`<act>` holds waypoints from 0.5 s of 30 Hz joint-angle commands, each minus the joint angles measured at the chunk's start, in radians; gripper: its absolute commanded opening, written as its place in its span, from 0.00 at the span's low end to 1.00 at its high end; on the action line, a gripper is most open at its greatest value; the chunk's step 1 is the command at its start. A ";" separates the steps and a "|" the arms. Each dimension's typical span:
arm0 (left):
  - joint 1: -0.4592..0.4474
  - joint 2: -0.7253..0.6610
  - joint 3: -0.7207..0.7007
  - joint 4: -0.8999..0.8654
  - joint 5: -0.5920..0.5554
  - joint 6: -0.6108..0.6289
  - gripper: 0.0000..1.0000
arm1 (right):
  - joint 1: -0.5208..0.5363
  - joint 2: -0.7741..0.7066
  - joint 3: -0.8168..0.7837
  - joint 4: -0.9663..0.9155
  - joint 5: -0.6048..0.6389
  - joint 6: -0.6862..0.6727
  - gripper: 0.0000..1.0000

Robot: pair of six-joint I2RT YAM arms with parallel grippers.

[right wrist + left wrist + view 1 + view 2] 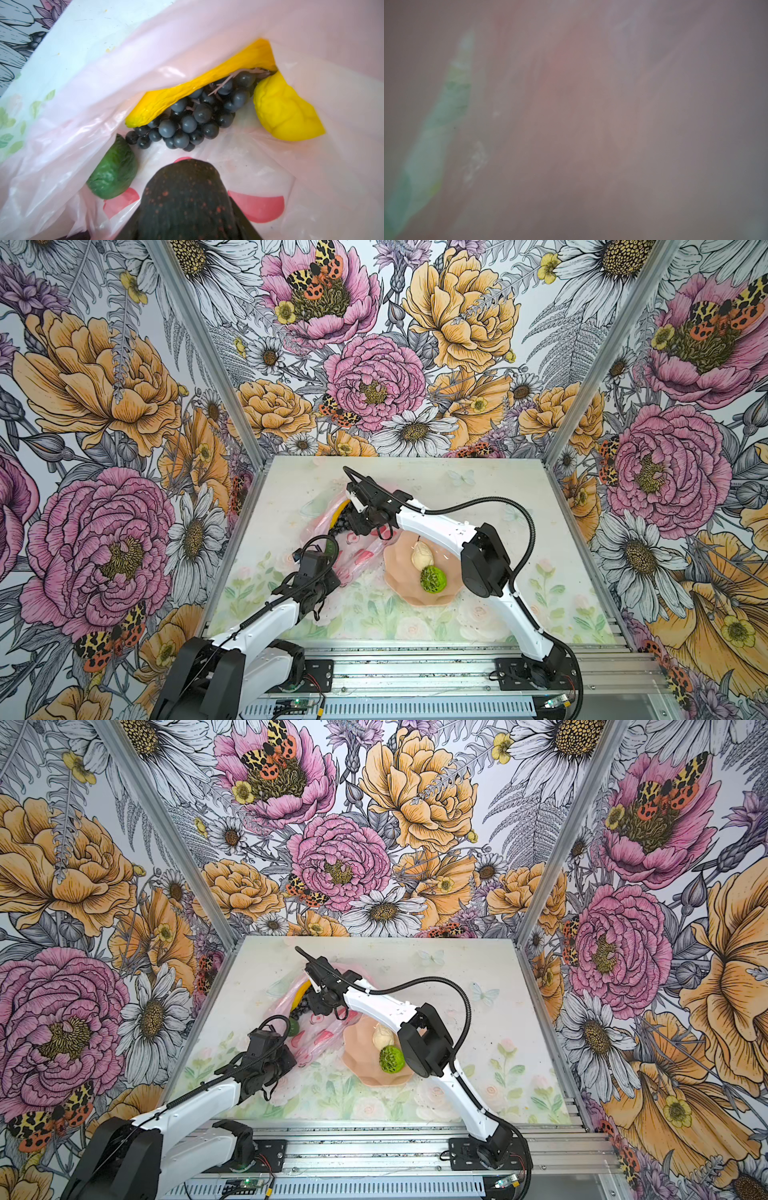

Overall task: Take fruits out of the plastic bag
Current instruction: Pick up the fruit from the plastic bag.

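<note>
On the floral table point(478, 622), both top views: plastic bag point(361, 551) point(322, 1042), crumpled, just beside a peach dish point(399, 585) point(359, 1065). The dish holds the pear point(422, 555) point(382, 1036) and lime-green ball point(433, 578) point(391, 1058), touching. Inside the bag show the banana point(341, 510) point(302, 994), grape bunch point(341, 527) point(300, 1013) and avocado point(331, 546) point(294, 1026). At the bag mouth, the right gripper point(353, 524) reaches in; its fingers are about half open. At the bag's near edge, the left gripper point(332, 574) is closed, fingertips hidden. Left wrist view: blurred pink bag film point(591, 104), one pale green streak point(436, 128). Right wrist view: bag interior point(311, 62); banana point(199, 91) over grape bunch point(191, 122), lemon point(284, 112) beside them, avocado point(114, 172) apart; one dark speckled fruit held between the gripper's fingers.
</note>
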 commanded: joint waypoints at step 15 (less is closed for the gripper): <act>-0.001 0.011 0.010 0.023 0.032 0.024 0.00 | 0.086 -0.488 -0.457 0.003 0.112 -0.036 0.48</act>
